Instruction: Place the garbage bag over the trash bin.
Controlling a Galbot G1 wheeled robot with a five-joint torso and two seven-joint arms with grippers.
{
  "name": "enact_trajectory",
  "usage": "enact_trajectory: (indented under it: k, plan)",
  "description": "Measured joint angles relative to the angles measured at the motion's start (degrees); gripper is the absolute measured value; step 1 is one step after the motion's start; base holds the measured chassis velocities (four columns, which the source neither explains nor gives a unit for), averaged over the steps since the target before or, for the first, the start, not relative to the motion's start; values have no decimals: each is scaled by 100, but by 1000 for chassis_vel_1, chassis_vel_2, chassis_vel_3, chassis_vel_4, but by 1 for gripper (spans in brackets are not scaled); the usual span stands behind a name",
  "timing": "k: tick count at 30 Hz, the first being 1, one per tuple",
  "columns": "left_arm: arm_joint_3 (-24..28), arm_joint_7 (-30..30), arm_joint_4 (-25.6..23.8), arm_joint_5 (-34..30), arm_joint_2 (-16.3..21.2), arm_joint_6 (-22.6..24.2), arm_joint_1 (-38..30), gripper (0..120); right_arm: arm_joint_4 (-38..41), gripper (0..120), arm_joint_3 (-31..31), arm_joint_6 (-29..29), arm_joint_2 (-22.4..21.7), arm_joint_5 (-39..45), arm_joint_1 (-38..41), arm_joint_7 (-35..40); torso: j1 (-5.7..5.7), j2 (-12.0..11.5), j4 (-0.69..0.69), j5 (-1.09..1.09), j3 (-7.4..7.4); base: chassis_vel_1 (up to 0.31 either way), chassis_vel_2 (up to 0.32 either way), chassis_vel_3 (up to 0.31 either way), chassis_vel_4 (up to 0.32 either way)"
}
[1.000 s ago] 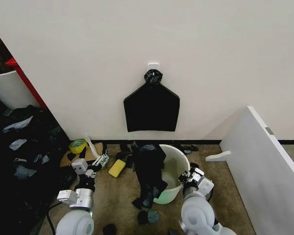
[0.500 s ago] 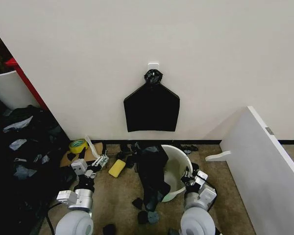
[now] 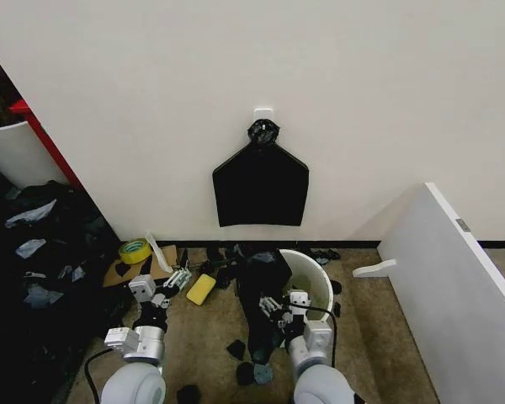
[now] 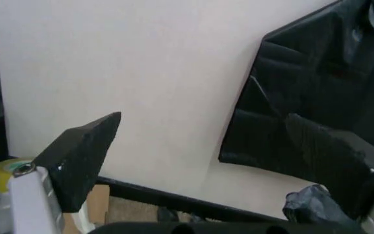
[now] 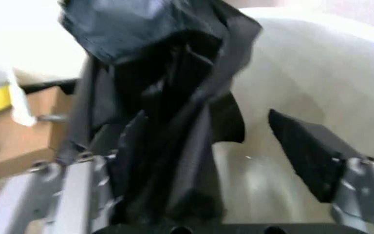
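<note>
Reaching in at the rim of the trash bin (image 3: 316, 273), the right gripper (image 3: 279, 305) sits just in front of the bin, where the garbage bag (image 3: 259, 290) hangs over the near-left part of the rim and trails down the outside to the carpet. The right wrist view shows this gripper's jaws spread wide, with the bag's crinkled black film (image 5: 167, 112) bunched against one finger and the bin's pale inner wall (image 5: 317, 97) beyond the other; nothing is pinched yet as far as I can tell. The bin is upright, its mouth facing up, and it stands near the wall, below the flat bundle of black bags (image 3: 261, 185) hung on a hook.

The left gripper (image 3: 173, 280) waits well to the left of the bin, beside the yellow block (image 3: 201, 289), its fingers parted and holding nothing; its wrist view looks at the wall and the hanging bundle (image 4: 317, 97).

To do this step well, I judge the right gripper should close on a single layer of the bag's mouth edge rather than the whole bunch, so the opening can be spread. The film is thin and slippery, so a firm pinch close to the rim helps. Pulling hard could tip the light bin over, so the stretch across the rim should be gentle and even.
</note>
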Motion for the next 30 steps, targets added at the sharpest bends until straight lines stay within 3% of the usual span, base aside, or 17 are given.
enact_trajectory:
  k: [2, 9, 10, 19, 23, 26, 30]
  plan:
    - [3, -11, -9, 1, 4, 10, 3, 100, -13, 65, 7, -22, -2, 4, 2, 30, 0, 0, 0, 0, 0, 0, 0, 0, 0]
    - [460, -116, -152, -14, 89, 344, 65, 100, -12, 34, 123, 32, -57, 38, -9, -113, 0, 0, 0, 0, 0, 0, 0, 0, 0]
    - [460, -116, -152, -14, 89, 344, 65, 100, -12, 34, 123, 32, -57, 38, -9, -113, 0, 0, 0, 0, 0, 0, 0, 0, 0]
    - [802, -632, -745, -993, 688, 1818, -131, 100, -37, 1, 209, 107, -98, -12, -20, -309, 0, 0, 0, 1, 0, 0, 0, 0, 0]
    - [953, -929, -894, -1607, 1020, 2558, -475, 100, -101, 0, 286, 126, -67, -159, -27, -289, 0, 0, -1, 0, 0, 0, 0, 0, 0]
    - [1032, -1063, -902, -1887, 1102, 2835, -619, 100, -108, 0, 322, 126, -64, -191, -40, -273, 0, 0, -1, 1, 0, 0, 0, 0, 0]
    - [1414, -1565, -863, -2305, 1083, 3580, -946, 100, -136, 0, 336, 129, -44, -317, -49, -265, 0, 0, 0, 1, 0, 0, 0, 0, 0]
